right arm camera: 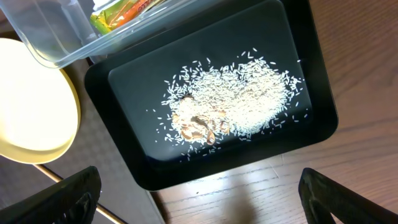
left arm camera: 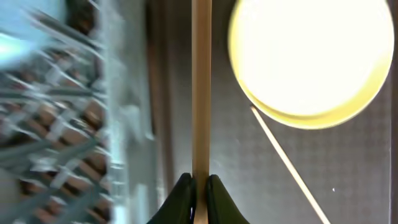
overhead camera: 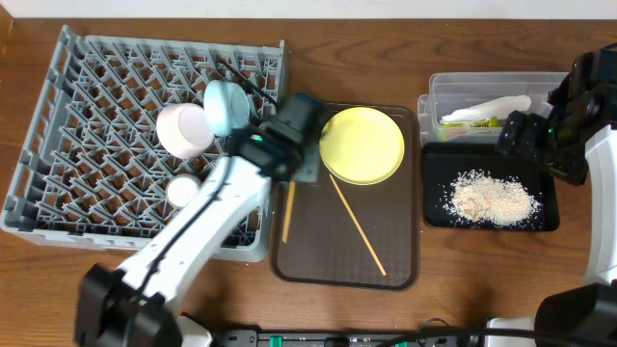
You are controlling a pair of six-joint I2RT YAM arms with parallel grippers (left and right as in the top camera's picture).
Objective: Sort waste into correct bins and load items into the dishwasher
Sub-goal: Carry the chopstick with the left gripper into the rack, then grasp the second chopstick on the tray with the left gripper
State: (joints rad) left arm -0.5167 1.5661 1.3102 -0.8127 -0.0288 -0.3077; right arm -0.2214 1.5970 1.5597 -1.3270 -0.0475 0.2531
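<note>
"What has the left gripper [left arm camera: 199,186] got?"

"Its fingers are pinched tight on one chopstick [left arm camera: 201,93], at the brown tray's [overhead camera: 318,265] left edge, just beside the dish rack [overhead camera: 96,96]. The other chopstick [overhead camera: 357,225] lies slantwise on that tray, below the yellow plate [overhead camera: 362,145]."

"And the right gripper [right arm camera: 199,194]?"

"Spread wide, holding nothing, above the black tray [right arm camera: 314,81] of rice crumbs [right arm camera: 242,99]."

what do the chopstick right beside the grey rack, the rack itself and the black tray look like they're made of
The chopstick looks like bare wood: pale tan, matte, thin and straight. The grey rack seems to be moulded plastic, one dull even grey across its grid of pegs. The black tray is probably plastic too, smooth with a soft sheen and rounded corners, though coated metal cannot be ruled out.
</note>
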